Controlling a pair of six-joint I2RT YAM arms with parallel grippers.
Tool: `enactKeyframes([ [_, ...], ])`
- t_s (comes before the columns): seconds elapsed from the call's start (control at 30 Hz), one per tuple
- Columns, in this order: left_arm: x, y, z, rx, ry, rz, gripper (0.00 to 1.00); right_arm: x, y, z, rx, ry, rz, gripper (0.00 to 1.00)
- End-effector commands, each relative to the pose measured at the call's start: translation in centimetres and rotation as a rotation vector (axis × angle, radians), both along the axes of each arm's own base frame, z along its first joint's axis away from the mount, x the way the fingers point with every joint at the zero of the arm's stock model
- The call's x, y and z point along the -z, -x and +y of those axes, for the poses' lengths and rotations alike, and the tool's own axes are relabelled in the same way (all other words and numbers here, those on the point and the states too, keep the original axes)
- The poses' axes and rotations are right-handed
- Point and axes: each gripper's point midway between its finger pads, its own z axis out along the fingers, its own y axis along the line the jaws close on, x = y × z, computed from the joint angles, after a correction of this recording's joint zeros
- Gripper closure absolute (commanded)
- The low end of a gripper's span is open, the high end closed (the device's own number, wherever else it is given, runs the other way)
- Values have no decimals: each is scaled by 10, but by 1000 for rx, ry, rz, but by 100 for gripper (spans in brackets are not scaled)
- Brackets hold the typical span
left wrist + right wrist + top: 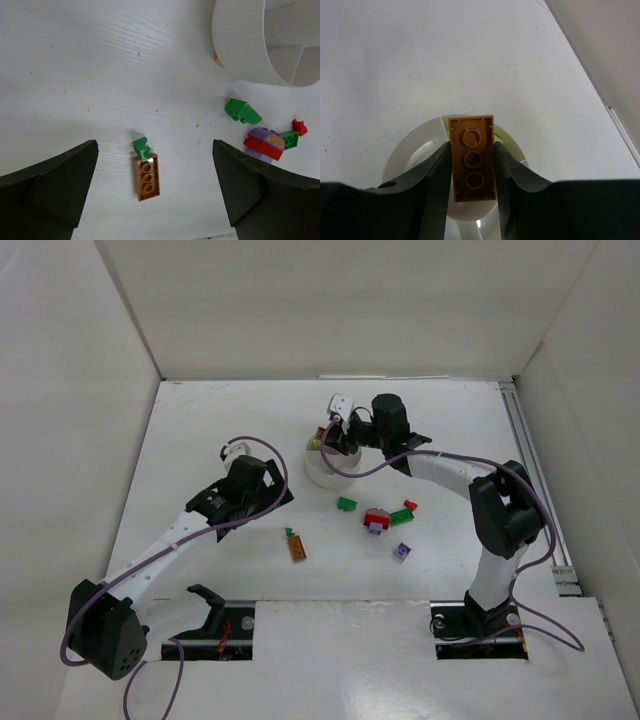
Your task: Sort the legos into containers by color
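The round white dish [322, 472] stands mid-table; its rim also shows in the right wrist view [407, 150]. My right gripper [336, 434] is over the dish, shut on an orange-brown brick [473, 158] held underside-up. A lime green piece [508, 138] lies in a wedge beneath. My left gripper [155, 167] is open and empty above a second orange-brown brick [147, 176] with a small green piece [141, 148] at its end. Loose on the table lie a dark green brick [346, 504], a red-and-purple stack [376, 522], a green brick [402, 516], a small red piece [411, 506] and a purple brick [402, 551].
White walls [330, 310] box in the table at the back and sides. A rail [535, 480] runs along the right edge. The white camera housing on my right gripper shows behind the dish. Purple cables loop off both arms.
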Motion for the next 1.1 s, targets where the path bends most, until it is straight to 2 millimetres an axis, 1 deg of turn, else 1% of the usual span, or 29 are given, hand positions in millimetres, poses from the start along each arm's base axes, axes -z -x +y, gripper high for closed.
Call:
enactKeyframes([
  [0.0, -16, -8, -4, 9, 18, -35, 4, -38, -5, 17, -55, -85, -99, 69],
  [0.03, -16, -8, -4, 9, 17, -35, 4, -40, -5, 17, -55, -91, -110, 68],
  [0.07, -16, -8, -4, 9, 17, -35, 4, -38, -5, 17, -55, -92, -111, 68],
  [0.1, -16, -8, -4, 3, 24, -33, 4, -33, -9, 13, -42, -90, -96, 68],
  [0.17, -16, -8, -4, 3, 24, -33, 4, -30, -10, 14, -42, -90, -96, 67],
  [0.2, -16, -8, -4, 3, 24, -33, 4, -31, -12, 10, -42, -92, -95, 67],
  [0.3, -12, -7, -4, 3, 14, -17, 4, -28, -10, 11, -54, -95, -93, 65],
  [0.37, -12, -7, -4, 3, 14, -17, 4, -18, -8, 6, -54, -86, -72, 64],
  [0.4, -12, -7, -4, 3, 14, -17, 4, -20, -9, 6, -55, -90, -80, 64],
  [0.43, -12, -7, -4, 3, 14, -17, 4, -15, -6, 6, -65, -87, -69, 64],
  [0.47, -12, -7, -4, 3, 14, -17, 4, -15, -6, 6, -65, -87, -69, 63],
  [0.53, -12, -7, -4, 3, 14, -17, 4, -7, -2, 5, -64, -78, -51, 63],
  [0.57, -13, -7, -4, -4, 20, -16, 4, -6, -2, 5, -64, -78, -51, 62],
  [0.6, -11, -5, -3, -4, 16, -8, 4, -2, -4, 0, -55, -74, -43, 62],
  [0.7, -11, -5, -3, -4, 16, -8, 4, -2, -4, 0, -55, -74, -43, 62],
  [0.73, -11, -5, -3, -4, 16, -8, 4, 2, -5, 0, -55, -70, -35, 61],
  [0.8, -11, -5, -3, -4, 16, -8, 4, 2, -5, 0, -55, -70, -35, 61],
  [0.83, -11, -5, -3, -11, 22, -6, 4, 2, -5, 0, -55, -70, -35, 59],
  [0.87, -11, -5, -3, -11, 22, -6, 4, 7, -5, 0, -55, -66, -27, 59],
  [0.93, -11, -5, -3, -11, 22, -6, 4, 7, -5, 0, -55, -65, -27, 58],
  [1.07, -10, -3, -4, -5, 23, 5, 4, 7, -9, -4, -48, -62, -35, 50],
])
